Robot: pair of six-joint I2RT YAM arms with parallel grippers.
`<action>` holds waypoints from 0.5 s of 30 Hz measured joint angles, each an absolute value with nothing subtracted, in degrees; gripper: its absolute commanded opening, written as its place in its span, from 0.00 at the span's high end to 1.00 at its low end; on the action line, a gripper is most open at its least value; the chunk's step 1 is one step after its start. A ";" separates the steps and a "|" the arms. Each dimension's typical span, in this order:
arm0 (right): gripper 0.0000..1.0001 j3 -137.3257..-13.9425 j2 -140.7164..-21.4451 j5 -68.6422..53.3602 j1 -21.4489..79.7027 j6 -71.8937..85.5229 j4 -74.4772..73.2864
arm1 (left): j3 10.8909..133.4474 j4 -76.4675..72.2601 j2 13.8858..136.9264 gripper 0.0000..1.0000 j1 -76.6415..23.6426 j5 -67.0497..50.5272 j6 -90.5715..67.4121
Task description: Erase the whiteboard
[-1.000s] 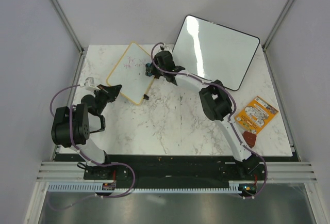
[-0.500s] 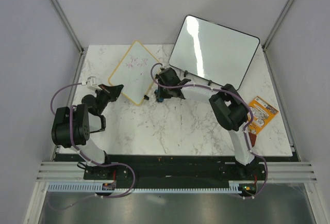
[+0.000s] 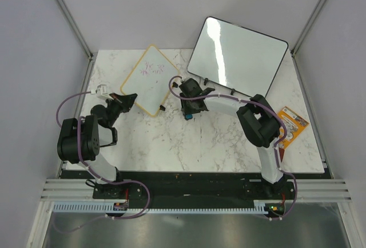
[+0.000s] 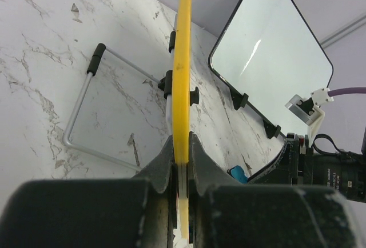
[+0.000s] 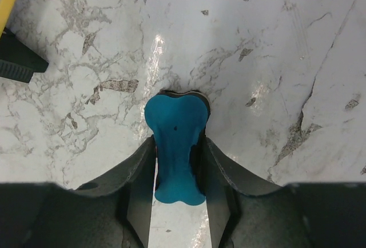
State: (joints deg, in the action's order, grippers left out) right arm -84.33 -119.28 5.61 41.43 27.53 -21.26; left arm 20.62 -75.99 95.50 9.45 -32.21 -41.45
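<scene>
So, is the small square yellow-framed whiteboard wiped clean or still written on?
Still written on: the small square yellow-framed whiteboard shows pink-red handwriting near its far corner in the top view.

A blue eraser (image 5: 174,122) sits between the pincer's (image 5: 177,142) fingers.

Whiteboard (image 3: 146,82) and black-framed board (image 3: 240,56) block the far tabletop (image 3: 189,145); near side open.

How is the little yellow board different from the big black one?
The little board has a yellow frame; the big board has a black one. The little board has pink writing; the big board is blank. The left gripper pinches the little board's edge; nothing holds the big board. Both are white.
</scene>
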 measured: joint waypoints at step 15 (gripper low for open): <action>0.84 -83.57 -118.65 8.32 41.87 27.79 -21.63 | 20.62 -76.01 95.50 0.98 9.45 -32.38 -41.43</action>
State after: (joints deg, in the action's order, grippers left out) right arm -83.57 -118.65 8.32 41.87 27.79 -21.63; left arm 20.62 -76.01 95.50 9.45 -32.38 -41.43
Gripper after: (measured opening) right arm 0.274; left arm 0.070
